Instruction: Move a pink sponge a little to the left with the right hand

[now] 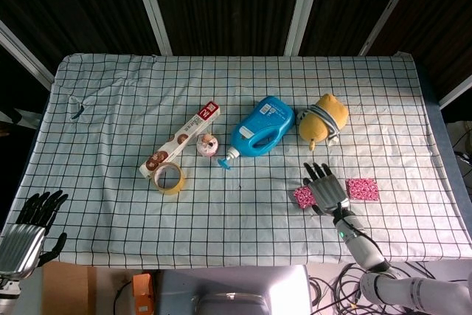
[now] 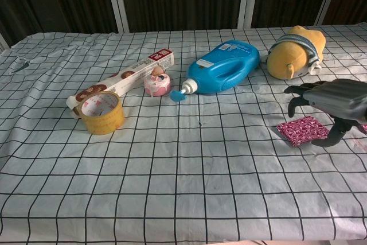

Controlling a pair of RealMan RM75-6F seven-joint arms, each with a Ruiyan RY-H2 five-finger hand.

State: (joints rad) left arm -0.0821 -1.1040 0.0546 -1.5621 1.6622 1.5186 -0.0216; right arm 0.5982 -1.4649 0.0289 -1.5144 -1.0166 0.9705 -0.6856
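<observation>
Fingers [image 2: 298, 100]: spread, arched over sponge; grasp cannot be told.
Right hand [image 1: 327, 191]: metallic grey.
Pink sponge [image 2: 302, 130]: flat, speckled square on checked tablecloth [image 1: 251, 219].
Second pink square [image 1: 362, 189]: just right of hand.
Plush toy [image 1: 322, 119]: behind.

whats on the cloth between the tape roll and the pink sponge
Nothing: between the tape roll and the pink sponge there is only bare checked cloth, clearest in the chest view. The right robot hand is at the sponge's right side.
</observation>
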